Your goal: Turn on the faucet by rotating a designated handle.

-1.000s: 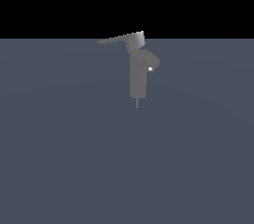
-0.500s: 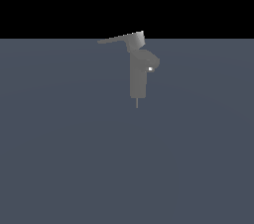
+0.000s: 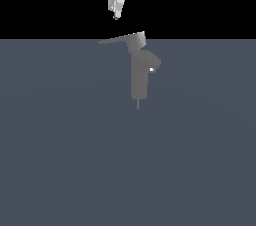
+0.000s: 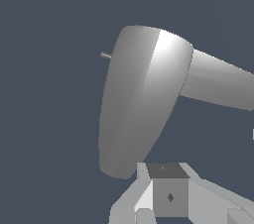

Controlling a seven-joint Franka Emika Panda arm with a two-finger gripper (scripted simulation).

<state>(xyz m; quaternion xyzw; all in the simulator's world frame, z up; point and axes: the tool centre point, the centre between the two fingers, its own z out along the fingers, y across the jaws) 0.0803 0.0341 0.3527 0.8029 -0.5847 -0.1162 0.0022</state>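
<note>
The faucet (image 3: 139, 77) is a small grey upright column with a rounded spout nub carrying a white dot (image 3: 151, 70). Its handle (image 3: 116, 40) is a thin flat lever sticking out from the blocky cap (image 3: 136, 41) toward the exterior view's left. My white gripper (image 3: 117, 14) hangs above the lever, a short gap over it, touching nothing. Its fingers look pressed together and empty. In the wrist view a large rounded grey faucet part (image 4: 141, 104) fills the middle, just beyond my fingers (image 4: 145, 203).
The faucet stands on a flat dark blue-grey floor (image 3: 65, 160). A thin pin (image 3: 138, 104) sticks out under the column, and also shows in the wrist view (image 4: 105, 55). Black background lies behind the gripper.
The gripper has come down into view from the top over the last second, now just above the lever. The faucet and its handle have not moved.
</note>
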